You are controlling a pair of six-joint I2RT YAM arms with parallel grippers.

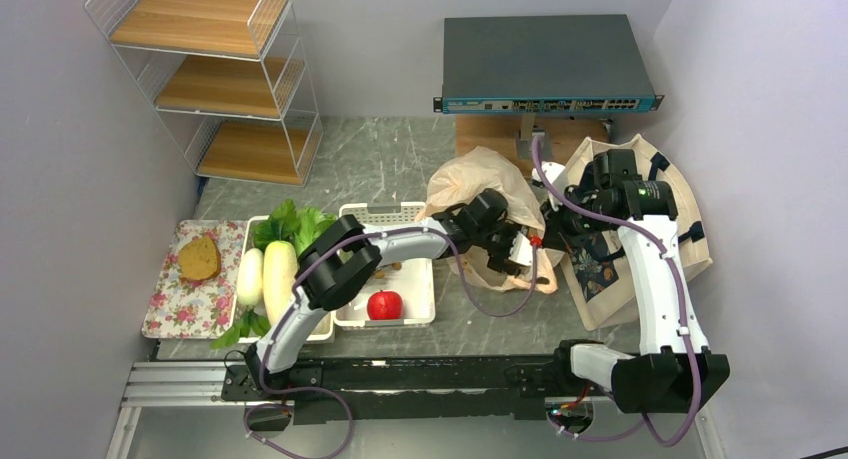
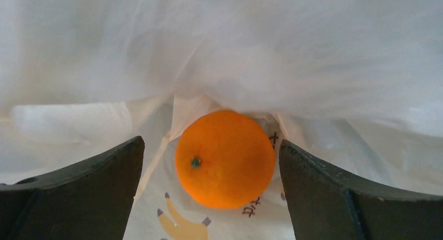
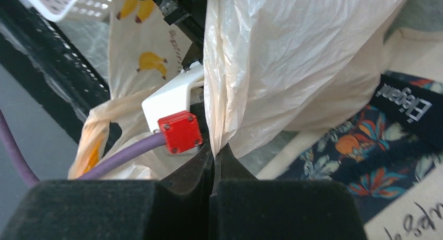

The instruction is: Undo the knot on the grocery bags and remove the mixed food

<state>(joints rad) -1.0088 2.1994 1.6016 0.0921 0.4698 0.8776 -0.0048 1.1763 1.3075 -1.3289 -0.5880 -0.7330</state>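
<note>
Left jaws are standing wide, flanking the orange [image 2: 224, 159], which is lying inside the plastic bag [image 2: 261, 52]. Right jaws are pinching shut on that bag's thin, slippery film, probably near its rim. Orange is looking firm, round, roll-prone; gripping across its middle is suiting best.

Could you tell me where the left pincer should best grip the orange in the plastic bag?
Across the widest middle of the orange, straight in: it is round, sits just ahead of the open left pincer, and the plastic bag drapes above it.
</note>
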